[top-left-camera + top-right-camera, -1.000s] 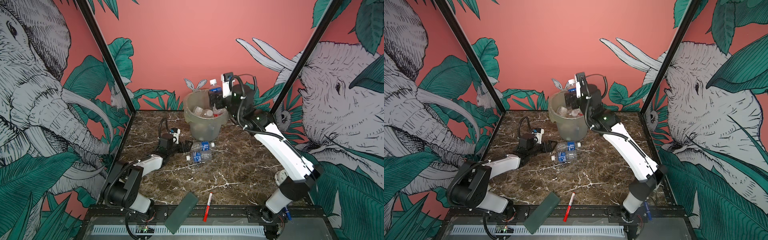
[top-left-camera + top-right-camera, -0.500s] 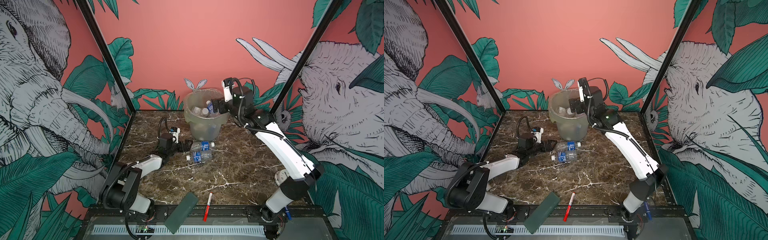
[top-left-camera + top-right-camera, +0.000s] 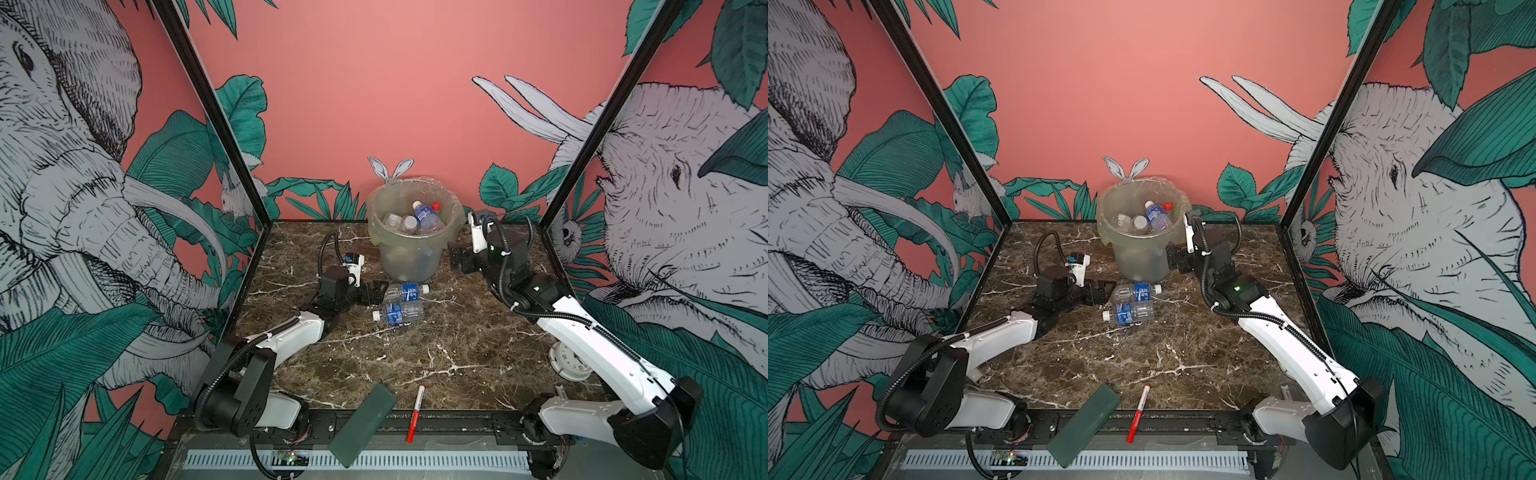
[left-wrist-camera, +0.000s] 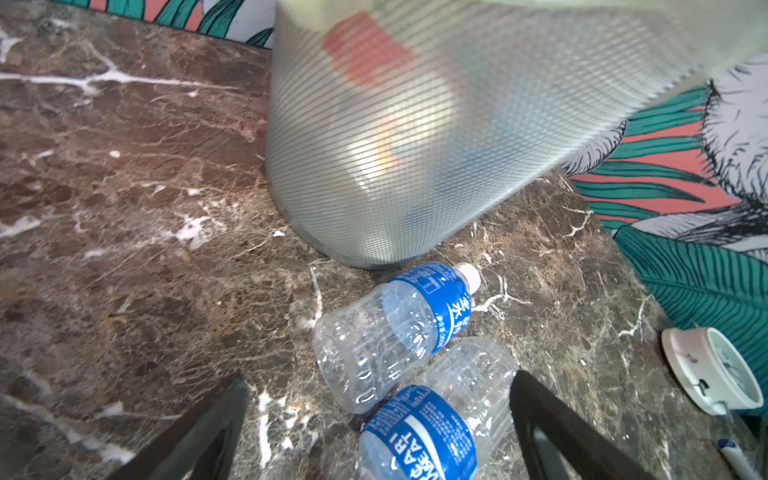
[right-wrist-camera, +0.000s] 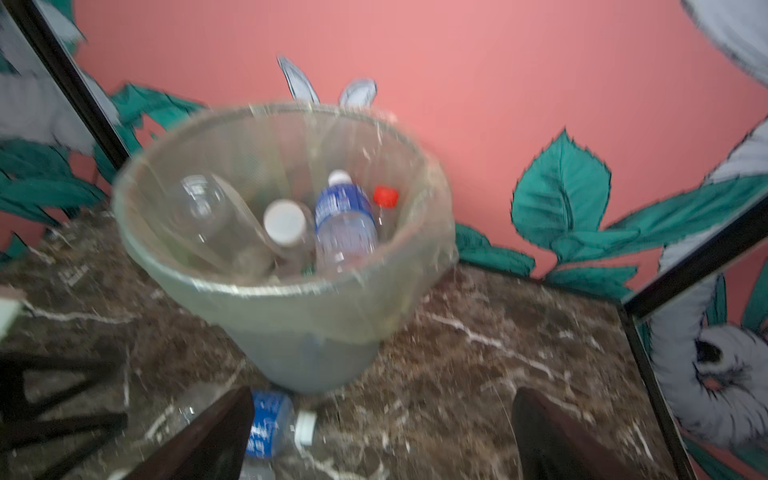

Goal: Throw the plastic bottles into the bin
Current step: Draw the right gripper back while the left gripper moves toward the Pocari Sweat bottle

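While my left gripper [image 3: 375, 292] and right gripper [image 3: 458, 258] both sit spread wide with nothing in them, two blue-label water bottles [image 3: 405, 291] lie on the marble tabletop [image 3: 457, 349] right off the left one's tips, near the bin [image 3: 409, 262]. Right one's beside the bin wall, and several more bottles [image 3: 424, 215] are piled inside.

blue bottle label [image 4: 419, 434], "ARI", "WEA" (upside down)
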Robot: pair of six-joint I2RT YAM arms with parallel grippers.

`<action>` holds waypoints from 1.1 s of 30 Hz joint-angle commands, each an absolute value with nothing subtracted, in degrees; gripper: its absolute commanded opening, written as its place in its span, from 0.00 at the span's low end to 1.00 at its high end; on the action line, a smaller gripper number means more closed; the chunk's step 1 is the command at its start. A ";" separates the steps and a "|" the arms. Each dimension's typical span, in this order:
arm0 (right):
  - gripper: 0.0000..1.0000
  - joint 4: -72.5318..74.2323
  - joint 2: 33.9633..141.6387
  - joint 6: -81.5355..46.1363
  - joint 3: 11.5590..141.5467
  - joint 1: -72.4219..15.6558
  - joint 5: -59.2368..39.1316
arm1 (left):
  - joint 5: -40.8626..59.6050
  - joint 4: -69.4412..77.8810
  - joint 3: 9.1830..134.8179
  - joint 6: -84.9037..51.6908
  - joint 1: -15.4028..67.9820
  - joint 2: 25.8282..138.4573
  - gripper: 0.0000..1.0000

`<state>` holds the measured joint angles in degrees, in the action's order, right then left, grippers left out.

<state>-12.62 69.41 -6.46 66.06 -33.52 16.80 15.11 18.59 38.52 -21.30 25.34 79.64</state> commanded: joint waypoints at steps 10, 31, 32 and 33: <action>0.99 7.65 62.21 -9.59 43.27 -32.34 19.32 | 13.18 8.65 41.22 -13.10 29.60 75.87 1.00; 0.99 13.73 61.50 -14.07 34.89 -32.26 22.80 | 6.64 -0.62 43.67 -2.29 39.81 78.64 1.00; 0.99 13.58 61.35 -13.99 34.87 -32.27 22.97 | 6.52 -0.74 43.90 -2.13 39.76 79.09 1.00; 0.99 13.54 60.98 -13.99 34.81 -32.27 23.24 | 6.47 -0.92 44.03 -2.04 41.32 79.65 1.00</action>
